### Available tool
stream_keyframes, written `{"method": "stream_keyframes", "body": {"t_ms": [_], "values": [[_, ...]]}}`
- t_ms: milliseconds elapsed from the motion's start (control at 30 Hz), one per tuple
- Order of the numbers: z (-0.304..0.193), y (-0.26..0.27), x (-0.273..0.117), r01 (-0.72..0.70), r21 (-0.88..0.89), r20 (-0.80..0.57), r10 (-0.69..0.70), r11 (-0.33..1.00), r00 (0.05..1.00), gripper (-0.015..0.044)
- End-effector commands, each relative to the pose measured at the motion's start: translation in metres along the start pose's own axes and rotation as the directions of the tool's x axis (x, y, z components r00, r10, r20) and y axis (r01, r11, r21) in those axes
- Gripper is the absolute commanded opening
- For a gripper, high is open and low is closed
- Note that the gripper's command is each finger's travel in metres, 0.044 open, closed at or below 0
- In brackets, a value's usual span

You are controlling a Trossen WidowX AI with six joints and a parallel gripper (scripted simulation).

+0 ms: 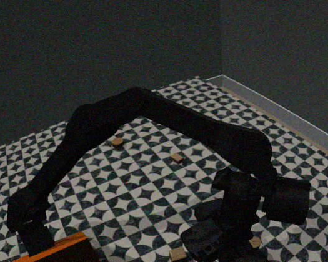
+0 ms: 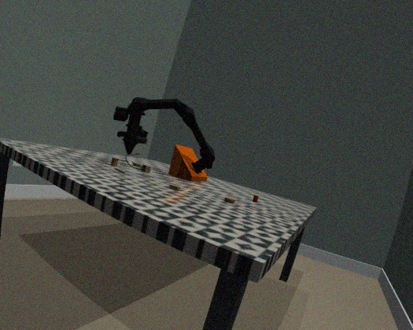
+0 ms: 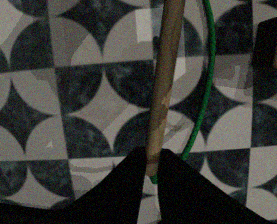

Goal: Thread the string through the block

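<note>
The thin wooden stick (image 3: 164, 90), green string (image 3: 209, 75) (image 2: 128, 163) trailing, is pinched near 1 end in the nearly closed jaws (image 2: 129, 153), above the surface (image 2: 222, 224). It should be aligned with the block's hole before any push.

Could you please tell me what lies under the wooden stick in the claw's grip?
Beneath the stick, the wrist view shows patterned tabletop on both sides; the strip directly behind it is covered.

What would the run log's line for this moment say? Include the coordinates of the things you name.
gripper (image 2: 129, 153) (image 3: 150, 156): shut on stick (image 3: 164, 90) | green string (image 2: 132, 166) (image 3: 209, 75): hanging in a curve | stick: above table (image 2: 206, 220) (image 3: 89, 115)
</note>
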State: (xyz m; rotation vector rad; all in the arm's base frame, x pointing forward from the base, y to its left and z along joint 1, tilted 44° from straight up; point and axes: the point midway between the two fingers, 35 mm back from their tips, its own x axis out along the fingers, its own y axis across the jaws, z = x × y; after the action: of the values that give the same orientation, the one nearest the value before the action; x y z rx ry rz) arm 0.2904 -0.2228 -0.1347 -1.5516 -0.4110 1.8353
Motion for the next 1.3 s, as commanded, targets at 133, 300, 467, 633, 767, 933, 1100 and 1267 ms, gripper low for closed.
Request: {"method": "stream_keyframes", "body": {"t_ms": [133, 300, 467, 633, 767, 933, 1100, 1267], "values": [[-0.01, -0.005, 0.0, 0.006, 0.005, -0.016, -0.006, 1.0, 1.0, 0.0], [-0.016, -0.008, -0.001, 0.008, 0.006, -0.027, -0.008, 1.0, 1.0, 0.0], [-0.022, -0.01, -0.002, 0.01, 0.007, -0.037, -0.01, 1.0, 0.999, 0.0], [-0.027, -0.013, -0.002, 0.012, 0.008, -0.048, -0.012, 1.0, 0.999, 0.0], [-0.032, -0.016, -0.003, 0.014, 0.009, -0.056, -0.014, 1.0, 0.998, 0.0], [-0.037, -0.019, -0.003, 0.017, 0.009, -0.066, -0.016, 1.0, 0.998, 0.0], [-0.043, -0.022, -0.004, 0.02, 0.01, -0.077, -0.019, 1.0, 0.997, 0.0], [-0.048, -0.025, -0.005, 0.024, 0.011, -0.088, -0.022, 1.0, 0.996, 0.0]]}}
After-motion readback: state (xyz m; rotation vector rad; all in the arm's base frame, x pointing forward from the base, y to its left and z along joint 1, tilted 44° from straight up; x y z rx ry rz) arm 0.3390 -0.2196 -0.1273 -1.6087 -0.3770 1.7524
